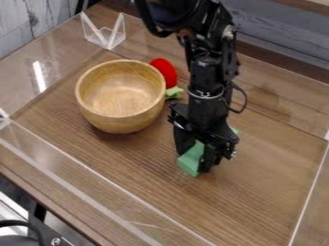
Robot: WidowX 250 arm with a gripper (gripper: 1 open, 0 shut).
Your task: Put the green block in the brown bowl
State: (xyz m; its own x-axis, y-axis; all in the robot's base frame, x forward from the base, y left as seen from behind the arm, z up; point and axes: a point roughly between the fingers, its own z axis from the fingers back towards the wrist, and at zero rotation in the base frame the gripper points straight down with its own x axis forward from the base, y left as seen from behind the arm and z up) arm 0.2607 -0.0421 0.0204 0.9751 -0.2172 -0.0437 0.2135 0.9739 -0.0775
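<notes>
The green block [193, 160] lies on the wooden table right of the bowl, its lower end showing between the black fingers. My gripper [198, 152] points straight down over it and is shut on the green block, which hides most of its length. The brown bowl [122, 95], round with a thick pale wooden rim, stands to the left of the gripper, about a hand's width away, and holds nothing.
A red rounded object with a small green leaf [164, 73] sits just behind the bowl's right rim. Clear plastic walls [77, 202] fence the table at the front and left, and a clear folded stand [106, 34] is at the back left.
</notes>
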